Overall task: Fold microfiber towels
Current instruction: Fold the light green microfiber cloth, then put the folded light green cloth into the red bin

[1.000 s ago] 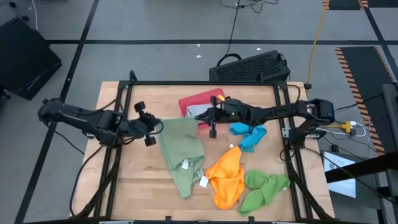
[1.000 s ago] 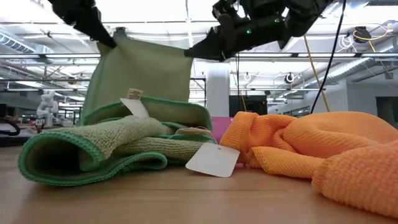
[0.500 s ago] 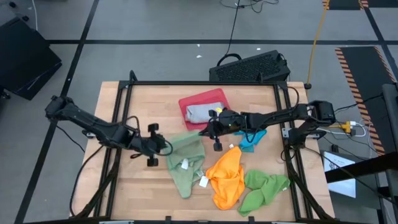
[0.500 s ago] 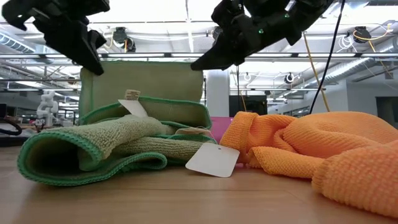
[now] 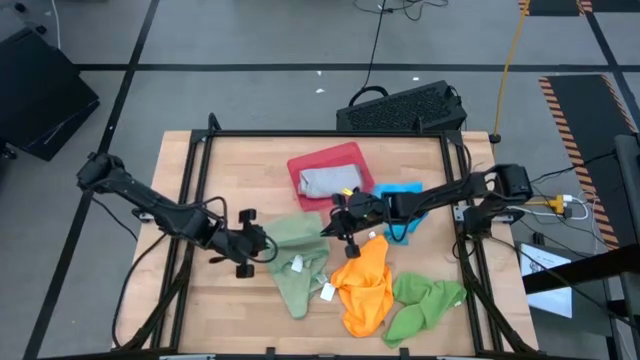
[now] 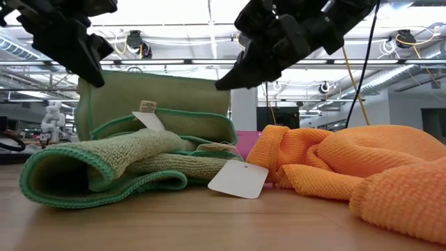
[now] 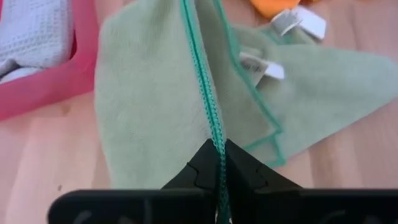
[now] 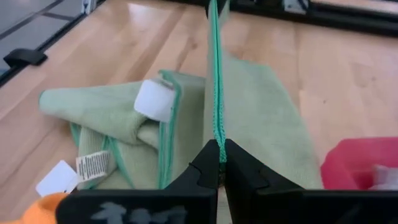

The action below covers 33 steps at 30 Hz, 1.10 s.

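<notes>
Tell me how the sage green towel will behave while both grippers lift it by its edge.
The sage green towel likely stays floppy: it hangs as a sheet between the left gripper and right gripper, the rest bunched on the table. Probably light and grippy, its looped pile pinched firmly.

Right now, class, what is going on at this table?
Two robot arms are folding a sage green towel. The left gripper and the right gripper are each shut on its green-stitched edge, holding that edge stretched between them above the table while the rest lies bunched below. An orange towel, a bright green towel and a bright blue towel lie unfolded nearby. A red tray holds a grey cloth.
</notes>
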Each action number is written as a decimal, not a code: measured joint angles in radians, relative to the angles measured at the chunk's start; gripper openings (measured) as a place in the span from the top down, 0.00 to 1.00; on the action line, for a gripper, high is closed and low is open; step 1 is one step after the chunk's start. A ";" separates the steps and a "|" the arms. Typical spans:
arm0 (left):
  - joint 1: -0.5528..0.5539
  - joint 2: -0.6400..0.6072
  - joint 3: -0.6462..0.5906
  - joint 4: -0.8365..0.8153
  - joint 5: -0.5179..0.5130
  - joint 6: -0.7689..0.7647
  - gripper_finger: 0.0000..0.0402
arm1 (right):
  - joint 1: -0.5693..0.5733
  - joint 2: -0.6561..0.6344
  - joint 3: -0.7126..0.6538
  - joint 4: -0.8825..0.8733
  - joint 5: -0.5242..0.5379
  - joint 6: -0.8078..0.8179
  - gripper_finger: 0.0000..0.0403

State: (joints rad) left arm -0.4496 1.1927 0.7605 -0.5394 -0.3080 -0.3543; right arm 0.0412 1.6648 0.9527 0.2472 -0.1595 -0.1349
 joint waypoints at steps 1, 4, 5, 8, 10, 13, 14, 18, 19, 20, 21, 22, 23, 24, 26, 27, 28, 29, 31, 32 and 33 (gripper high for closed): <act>-0.001 0.007 0.000 0.012 -0.005 -0.009 0.95 | 0.002 0.004 0.000 0.000 -0.001 0.000 0.99; -0.002 0.039 -0.002 0.039 -0.002 -0.015 0.96 | 0.007 0.018 0.000 0.001 0.000 0.000 0.99; -0.003 0.050 -0.002 0.047 0.004 -0.016 0.97 | 0.007 0.020 -0.001 0.001 -0.001 0.001 0.99; -0.006 0.089 -0.002 0.080 0.042 -0.019 0.97 | 0.006 0.020 -0.001 -0.014 -0.028 0.020 0.99; -0.009 0.113 -0.002 0.095 0.059 -0.030 0.96 | 0.008 0.020 -0.001 -0.032 -0.054 0.024 0.98; -0.012 0.147 -0.002 0.123 0.075 -0.042 0.89 | 0.021 0.020 -0.001 -0.053 -0.055 0.037 0.94; -0.012 0.156 -0.002 0.132 0.085 -0.048 0.87 | 0.025 0.020 -0.001 -0.061 -0.055 0.039 0.91; -0.012 0.181 -0.001 0.145 0.107 -0.092 0.75 | 0.052 0.020 -0.002 -0.081 -0.055 0.056 0.79; -0.014 0.184 -0.002 0.146 0.111 -0.102 0.73 | 0.060 0.020 -0.002 -0.082 -0.055 0.056 0.76; -0.017 0.185 -0.002 0.147 0.120 -0.105 0.71 | 0.067 0.020 -0.002 -0.087 -0.055 0.060 0.73; -0.022 0.185 -0.001 0.153 0.129 -0.109 0.68 | 0.074 0.020 -0.002 -0.094 -0.055 0.066 0.70; -0.029 0.184 -0.001 0.165 0.135 -0.112 0.66 | 0.081 0.020 -0.002 -0.104 -0.056 0.071 0.67; -0.036 0.183 -0.001 0.177 0.137 -0.114 0.65 | 0.088 0.020 -0.002 -0.115 -0.056 0.071 0.65; -0.047 0.180 -0.001 0.184 0.137 -0.117 0.63 | 0.095 0.020 -0.002 -0.124 -0.055 0.071 0.63; -0.071 0.169 -0.001 0.198 0.127 -0.119 0.61 | 0.110 0.020 -0.002 -0.136 -0.051 0.072 0.61; -0.082 0.166 -0.001 0.212 0.121 -0.120 0.60 | 0.116 0.020 -0.003 -0.139 -0.051 0.072 0.60; -0.095 0.165 0.000 0.220 0.110 -0.125 0.60 | 0.122 0.020 -0.007 -0.139 -0.051 0.072 0.60; -0.109 0.163 0.000 0.220 0.092 -0.128 0.59 | 0.128 0.020 -0.012 -0.137 -0.051 0.072 0.59; -0.143 0.162 0.000 0.237 0.032 -0.131 0.59 | 0.137 0.020 -0.030 -0.115 -0.037 0.078 0.59; -0.160 0.162 0.000 0.248 -0.006 -0.131 0.59 | 0.142 0.020 -0.042 -0.091 -0.009 0.090 0.59; -0.182 0.162 0.000 0.253 -0.054 -0.134 0.59 | 0.146 0.020 -0.054 -0.063 0.020 0.102 0.59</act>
State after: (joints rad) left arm -0.6313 1.3544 0.7605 -0.2860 -0.3616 -0.4880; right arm 0.1873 1.6848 0.8985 0.1842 -0.1390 -0.0328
